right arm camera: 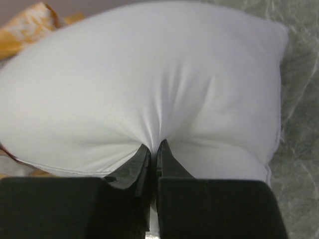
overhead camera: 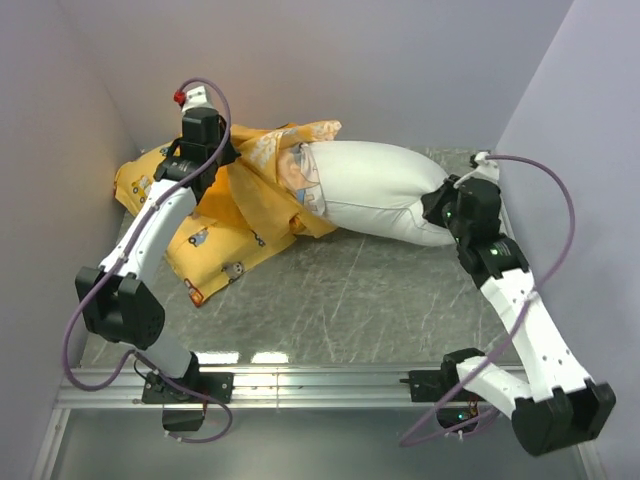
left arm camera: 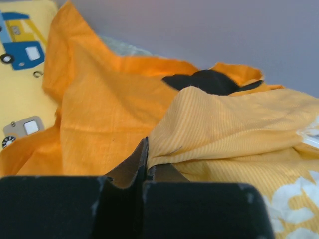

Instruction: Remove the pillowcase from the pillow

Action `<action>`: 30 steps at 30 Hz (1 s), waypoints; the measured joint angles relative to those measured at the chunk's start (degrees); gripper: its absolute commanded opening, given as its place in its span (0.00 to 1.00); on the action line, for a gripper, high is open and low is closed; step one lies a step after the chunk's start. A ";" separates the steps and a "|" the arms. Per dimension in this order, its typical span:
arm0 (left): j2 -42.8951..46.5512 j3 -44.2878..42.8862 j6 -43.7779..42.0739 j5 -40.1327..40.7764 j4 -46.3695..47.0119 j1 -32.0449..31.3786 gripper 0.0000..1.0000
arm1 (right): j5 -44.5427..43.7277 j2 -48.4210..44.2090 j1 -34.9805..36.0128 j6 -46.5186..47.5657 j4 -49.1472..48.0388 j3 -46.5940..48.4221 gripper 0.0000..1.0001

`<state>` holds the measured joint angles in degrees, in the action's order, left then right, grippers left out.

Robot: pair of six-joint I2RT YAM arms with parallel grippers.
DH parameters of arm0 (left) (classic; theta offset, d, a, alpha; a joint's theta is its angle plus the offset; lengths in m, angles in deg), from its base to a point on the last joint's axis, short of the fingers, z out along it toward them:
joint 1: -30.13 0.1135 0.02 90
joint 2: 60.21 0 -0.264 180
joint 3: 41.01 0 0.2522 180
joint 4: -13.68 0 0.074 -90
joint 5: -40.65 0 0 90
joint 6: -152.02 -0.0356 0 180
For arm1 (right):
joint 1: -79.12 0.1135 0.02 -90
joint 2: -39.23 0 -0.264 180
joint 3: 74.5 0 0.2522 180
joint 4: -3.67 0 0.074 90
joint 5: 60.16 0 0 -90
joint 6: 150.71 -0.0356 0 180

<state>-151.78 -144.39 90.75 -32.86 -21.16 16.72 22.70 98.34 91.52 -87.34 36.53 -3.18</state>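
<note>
Top view mostly shows the backs of the arms; the wrist cams show the actual grips. Left gripper [left arm camera: 146, 158] is clamped tight on a fold of the big orange cloth pillowcase [left arm camera: 99, 114] with the black ear print. Right gripper [right arm camera: 155, 154] pinches the end of the plump plain white pillow [right arm camera: 149, 84]. The pillow is held up above the back of the grey table [overhead camera: 350, 300], left end inside the pillowcase. A small yellow cushion with little vehicles [overhead camera: 205, 245] sits against the orange cloth, partly hidden by the left arm.

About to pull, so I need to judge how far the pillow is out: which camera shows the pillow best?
Top external: the whole exposed pillow, its left end inside the pillowcase. Right wrist shows only the end pinched in the right tool. Left wrist shows pillowcase cloth, no pillow.
</note>
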 measured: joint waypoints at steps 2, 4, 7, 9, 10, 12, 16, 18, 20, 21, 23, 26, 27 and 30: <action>1.29 -1.09 -0.81 -1.79 -0.85 -0.72 0.00 | 1.11 -3.21 -0.33 0.37 0.68 0.70 0.33; 2.73 -1.49 -1.86 -3.13 -0.13 -2.23 0.00 | 0.92 -5.20 -0.11 0.74 1.25 0.63 0.52; 4.94 -0.22 -3.37 -3.98 1.49 -5.55 0.01 | -3.13 -7.37 3.58 3.72 1.03 0.33 0.73; 6.23 1.79 -4.17 -4.28 2.12 -8.33 0.00 | -5.27 -7.89 8.22 6.01 0.55 0.35 0.82; 6.43 2.62 -4.52 -4.37 2.60 -9.86 0.00 | -5.75 -7.82 10.84 7.45 0.13 0.39 0.84; 6.45 3.41 -5.11 -4.48 3.34 -12.39 0.01 | -5.95 -6.91 16.41 10.67 -0.98 0.68 0.86; 6.45 3.85 -5.60 -4.59 4.50 -15.52 0.01 | -7.28 -0.35 25.18 16.94 -2.56 3.28 0.89; 6.45 3.85 -5.60 -4.59 4.74 -15.89 0.00 | -8.35 4.72 28.37 19.23 -3.43 4.50 0.91; 6.45 3.85 -5.57 -4.61 4.74 -15.89 0.00 | -9.46 10.25 30.84 20.96 -4.59 4.76 0.92; 6.45 3.85 -5.57 -4.66 4.74 -15.89 0.00 | -10.03 12.96 31.82 21.62 -4.79 4.76 0.92; 6.45 3.85 -5.55 -4.66 4.68 -15.89 0.00 | -12.11 19.17 32.94 21.97 -4.96 5.16 0.81; 6.45 3.85 -5.55 -4.72 3.74 -16.11 0.01 | -16.20 27.17 33.22 21.79 -3.87 8.11 0.24; 6.43 3.85 -5.55 -4.79 3.39 -16.22 0.02 | -17.49 29.22 33.22 21.75 -3.41 9.49 0.09; 6.21 3.15 -5.79 -5.18 2.27 -16.48 0.28 | -19.85 30.99 33.14 19.56 -0.79 13.07 0.00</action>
<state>-145.57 -141.25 84.95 -38.04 -18.89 0.24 2.85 129.33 124.65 -67.78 35.74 9.89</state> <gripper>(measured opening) 0.117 0.040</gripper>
